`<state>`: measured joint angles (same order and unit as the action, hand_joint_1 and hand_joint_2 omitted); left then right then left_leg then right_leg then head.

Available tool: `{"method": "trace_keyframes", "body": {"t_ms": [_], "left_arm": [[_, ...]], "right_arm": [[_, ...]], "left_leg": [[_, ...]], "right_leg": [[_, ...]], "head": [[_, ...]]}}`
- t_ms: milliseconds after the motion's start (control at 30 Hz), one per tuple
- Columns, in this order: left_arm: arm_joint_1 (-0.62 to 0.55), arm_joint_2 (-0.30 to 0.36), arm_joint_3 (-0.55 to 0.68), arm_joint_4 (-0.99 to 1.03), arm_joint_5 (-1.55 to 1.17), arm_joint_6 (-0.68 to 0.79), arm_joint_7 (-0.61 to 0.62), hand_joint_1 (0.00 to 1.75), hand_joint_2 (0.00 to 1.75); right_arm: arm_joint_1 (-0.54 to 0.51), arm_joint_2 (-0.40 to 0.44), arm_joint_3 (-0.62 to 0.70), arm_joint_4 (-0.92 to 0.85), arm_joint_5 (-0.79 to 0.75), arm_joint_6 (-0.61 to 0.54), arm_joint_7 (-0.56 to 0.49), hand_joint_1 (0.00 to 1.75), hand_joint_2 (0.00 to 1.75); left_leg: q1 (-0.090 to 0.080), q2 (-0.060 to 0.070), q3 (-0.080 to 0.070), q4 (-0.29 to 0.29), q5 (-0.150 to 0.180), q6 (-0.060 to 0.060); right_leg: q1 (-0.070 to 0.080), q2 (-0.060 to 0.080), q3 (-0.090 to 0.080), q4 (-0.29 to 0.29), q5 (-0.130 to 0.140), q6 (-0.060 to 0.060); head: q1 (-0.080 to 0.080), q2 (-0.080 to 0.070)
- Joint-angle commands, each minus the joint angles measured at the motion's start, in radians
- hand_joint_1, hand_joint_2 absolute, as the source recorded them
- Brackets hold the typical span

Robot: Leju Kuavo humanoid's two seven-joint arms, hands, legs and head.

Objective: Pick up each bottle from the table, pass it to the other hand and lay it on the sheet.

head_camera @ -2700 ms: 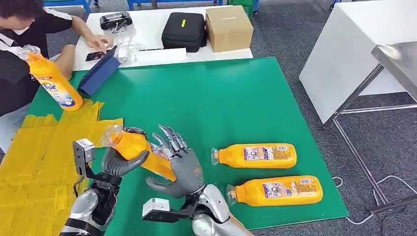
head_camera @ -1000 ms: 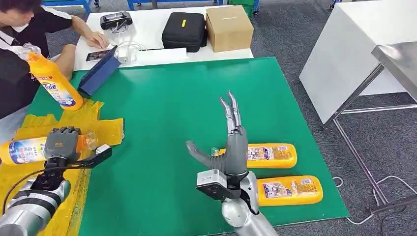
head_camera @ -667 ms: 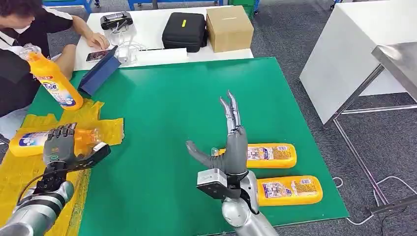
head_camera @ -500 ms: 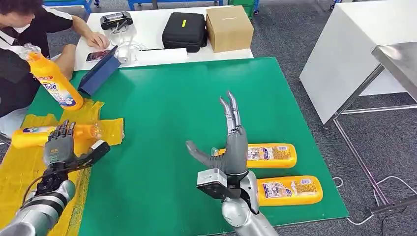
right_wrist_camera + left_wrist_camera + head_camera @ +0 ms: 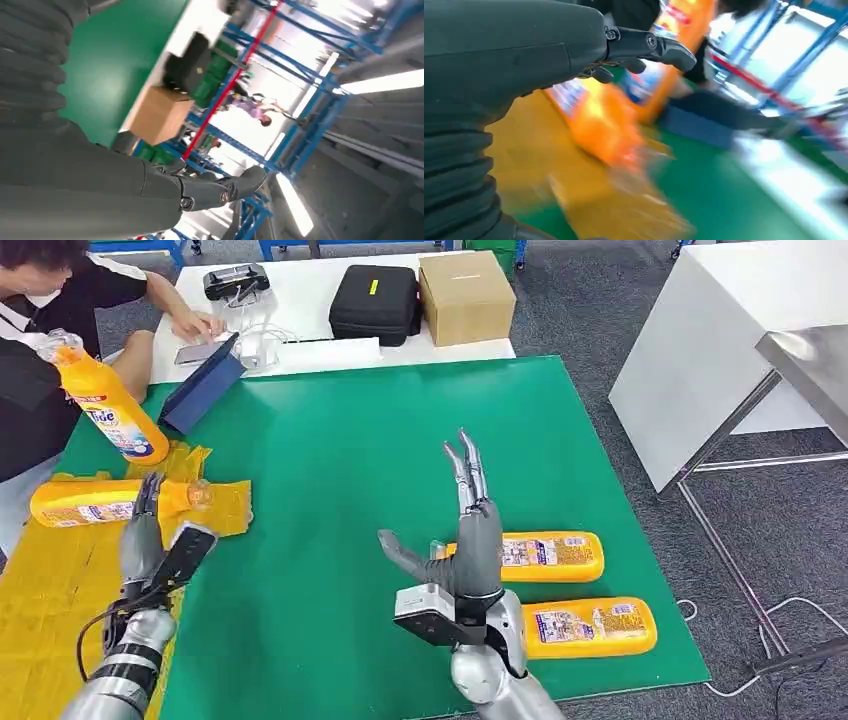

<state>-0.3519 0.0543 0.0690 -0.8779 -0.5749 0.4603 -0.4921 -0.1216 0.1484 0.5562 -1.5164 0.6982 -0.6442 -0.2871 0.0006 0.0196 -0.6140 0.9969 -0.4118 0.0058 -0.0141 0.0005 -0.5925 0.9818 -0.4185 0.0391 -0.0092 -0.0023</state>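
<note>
Head view: released bottle (image 5: 95, 501) on sheet (image 5: 60, 590) — left wrist view blurred.

Silver jointed arms — grey hands (image 5: 470, 530), dark fingers, boxy wrist cameras, black cable.

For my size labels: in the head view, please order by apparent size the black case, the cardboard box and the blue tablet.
1. Cardboard box and black case: look alike, so unranked.
2. Blue tablet: smallest, though seen partly edge-on.
</note>
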Motion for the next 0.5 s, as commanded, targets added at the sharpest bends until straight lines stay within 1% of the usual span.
{"method": "trace_keyframes", "body": {"t_ms": [33, 67, 100, 167, 200, 233, 267, 433, 500], "left_arm": [[0.268, -0.117, -0.085, -0.679, 0.234, -0.201, -0.019, 0.00, 1.75], [0.279, -0.120, -0.090, -0.697, 0.234, -0.202, -0.018, 0.00, 1.75], [0.282, -0.121, -0.091, -0.700, 0.233, -0.202, -0.018, 0.00, 1.75], [0.282, -0.121, -0.091, -0.700, 0.233, -0.202, -0.018, 0.00, 1.75], [0.282, -0.118, -0.088, -0.697, 0.234, -0.202, -0.018, 0.00, 1.75], [0.277, -0.117, -0.087, -0.689, 0.234, -0.201, -0.018, 0.00, 1.75], [0.271, -0.117, -0.085, -0.677, 0.234, -0.203, -0.018, 0.00, 1.75], [0.271, -0.117, -0.085, -0.677, 0.234, -0.203, -0.018, 0.00, 1.75], [0.271, -0.117, -0.085, -0.677, 0.234, -0.203, -0.018, 0.00, 1.75]], "right_arm": [[-0.012, -0.191, -0.048, -0.027, 0.269, 0.224, 0.192, 0.00, 1.75], [-0.010, -0.201, -0.062, -0.033, 0.268, 0.229, 0.190, 0.00, 1.75], [-0.011, -0.205, -0.067, -0.033, 0.264, 0.233, 0.186, 0.00, 1.75], [-0.011, -0.205, -0.067, -0.033, 0.264, 0.233, 0.186, 0.00, 1.75], [-0.011, -0.203, -0.067, -0.034, 0.264, 0.233, 0.186, 0.00, 1.75], [-0.010, -0.200, -0.068, -0.034, 0.264, 0.233, 0.186, 0.00, 1.75], [-0.009, -0.195, -0.066, -0.034, 0.265, 0.234, 0.185, 0.00, 1.75], [-0.009, -0.195, -0.066, -0.034, 0.265, 0.234, 0.185, 0.00, 1.75], [-0.009, -0.195, -0.066, -0.034, 0.265, 0.234, 0.185, 0.00, 1.75]], "left_leg": [[0.001, -0.003, 0.002, 0.001, -0.002, 0.001], [0.002, -0.003, 0.003, 0.002, -0.004, 0.001], [0.000, -0.003, 0.001, 0.001, -0.002, 0.001], [0.000, -0.004, 0.003, 0.002, -0.003, 0.001], [-0.001, -0.003, 0.001, 0.001, -0.002, 0.001], [0.000, -0.005, 0.002, 0.002, -0.003, 0.000], [0.000, -0.003, 0.003, 0.002, -0.003, 0.000], [0.000, -0.003, 0.002, 0.000, -0.001, 0.001], [0.001, -0.003, 0.004, 0.001, -0.003, 0.000]], "right_leg": [[0.001, -0.002, 0.004, -0.001, -0.002, 0.000], [0.002, -0.002, 0.006, -0.001, -0.002, -0.001], [0.001, -0.002, 0.003, -0.001, -0.001, 0.000], [0.002, -0.003, 0.005, -0.001, -0.002, -0.001], [0.001, -0.003, 0.003, -0.001, -0.001, -0.001], [0.001, -0.003, 0.005, -0.001, -0.002, -0.001], [0.002, -0.002, 0.005, 0.000, -0.002, -0.001], [0.000, -0.002, 0.002, -0.001, -0.001, -0.001], [0.002, -0.002, 0.006, -0.001, -0.002, -0.001]], "head": [[0.000, 0.000], [0.000, 0.000], [0.000, 0.000], [0.000, 0.000], [0.000, 0.000], [0.000, 0.000], [0.000, 0.000], [0.000, 0.000], [0.000, 0.000]]}}
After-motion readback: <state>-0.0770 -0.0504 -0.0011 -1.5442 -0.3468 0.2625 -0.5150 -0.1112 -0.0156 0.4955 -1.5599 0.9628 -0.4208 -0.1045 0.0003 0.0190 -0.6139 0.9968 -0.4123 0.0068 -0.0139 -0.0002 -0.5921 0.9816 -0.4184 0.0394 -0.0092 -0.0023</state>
